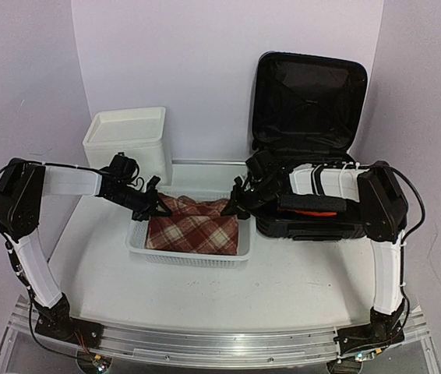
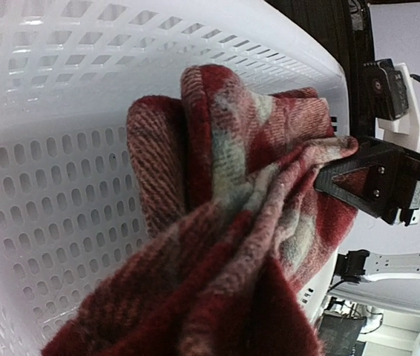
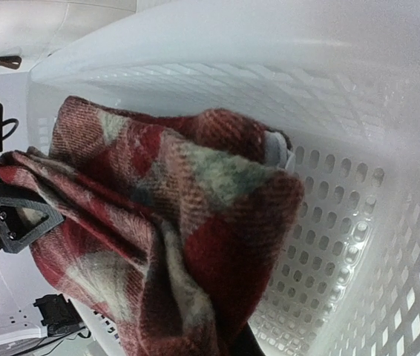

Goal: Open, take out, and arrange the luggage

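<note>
Grippers number two, and both are closed on the same thing: one red plaid cloth (image 1: pixel 197 228). The left gripper (image 1: pixel 160 205) pinches its left end; the right gripper (image 1: pixel 233 206) pinches its right end; the fabric stretches between the two pairs of fingers and sags below them into one white perforated basket (image 1: pixel 189 259).

In the left wrist view that arm's own fingers are buried in bunched cloth (image 2: pixel 254 222), with basket wall (image 2: pixel 47 185) beyond them; across the fabric, the right gripper's black triangular fingertip (image 2: pixel 373 182) bites the far end. The right wrist view mirrors this: cloth (image 3: pixel 165 222) in front, basket mesh (image 3: pixel 343 222) around it, the left gripper's fingertip (image 3: pixel 18 222) at the opposite end.

One piece of luggage (image 1: pixel 308 101) — a black hard-shell suitcase — stands open just behind and outward of the right fingers; its lid is upright against the back wall, its base flat under the right forearm, just beside the basket. One white box (image 1: pixel 127 140) sits behind the left fingers.
</note>
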You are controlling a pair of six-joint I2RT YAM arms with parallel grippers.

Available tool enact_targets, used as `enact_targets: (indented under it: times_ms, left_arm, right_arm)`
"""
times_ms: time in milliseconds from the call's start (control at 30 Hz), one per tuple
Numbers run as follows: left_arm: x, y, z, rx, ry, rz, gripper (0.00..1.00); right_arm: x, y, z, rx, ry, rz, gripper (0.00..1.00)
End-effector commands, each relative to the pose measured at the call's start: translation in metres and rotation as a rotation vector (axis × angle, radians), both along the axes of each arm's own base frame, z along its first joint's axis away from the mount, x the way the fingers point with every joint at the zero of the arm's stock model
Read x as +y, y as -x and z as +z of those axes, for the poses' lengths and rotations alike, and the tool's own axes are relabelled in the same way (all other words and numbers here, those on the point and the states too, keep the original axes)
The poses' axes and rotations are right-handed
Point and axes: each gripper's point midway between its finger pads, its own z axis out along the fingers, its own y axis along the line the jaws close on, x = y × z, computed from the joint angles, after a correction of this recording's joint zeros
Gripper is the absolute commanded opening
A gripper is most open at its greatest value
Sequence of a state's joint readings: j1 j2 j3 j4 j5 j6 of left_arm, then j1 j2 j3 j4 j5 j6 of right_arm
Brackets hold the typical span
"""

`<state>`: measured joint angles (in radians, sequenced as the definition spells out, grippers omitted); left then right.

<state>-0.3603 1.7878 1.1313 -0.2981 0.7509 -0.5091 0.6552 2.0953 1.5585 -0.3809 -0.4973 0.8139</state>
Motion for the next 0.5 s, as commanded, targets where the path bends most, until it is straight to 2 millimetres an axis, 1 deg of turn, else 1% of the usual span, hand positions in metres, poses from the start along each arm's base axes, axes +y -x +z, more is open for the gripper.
enact_targets:
  times_ms: [0, 133, 267, 300, 367, 467]
  left_arm:
    - [0.017, -0.023, 0.001, -0.092, -0.109, 0.043, 0.04]
    - [0.023, -0.024, -0.005, -0.106, -0.16, 0.051, 0.08]
    - [0.025, -0.025, -0.017, -0.096, -0.219, 0.065, 0.09]
    - [0.026, -0.026, -0.021, -0.094, -0.246, 0.072, 0.11]
    - [0.026, -0.027, -0.023, -0.108, -0.287, 0.079, 0.19]
    - [0.028, -0.027, -0.017, -0.176, -0.365, 0.096, 0.37]
  right_arm:
    - [-0.019, -0.016, -0.017, -0.059, 0.128, -0.03, 0.0]
    - [-0.018, -0.017, -0.026, -0.065, 0.161, -0.021, 0.0]
    - [-0.017, -0.015, -0.032, -0.075, 0.198, 0.001, 0.0]
    - [-0.016, -0.015, -0.032, -0.082, 0.207, 0.005, 0.0]
    - [-0.02, -0.014, -0.032, -0.105, 0.253, 0.012, 0.0]
    - [-0.026, -0.012, -0.031, -0.126, 0.322, 0.032, 0.0]
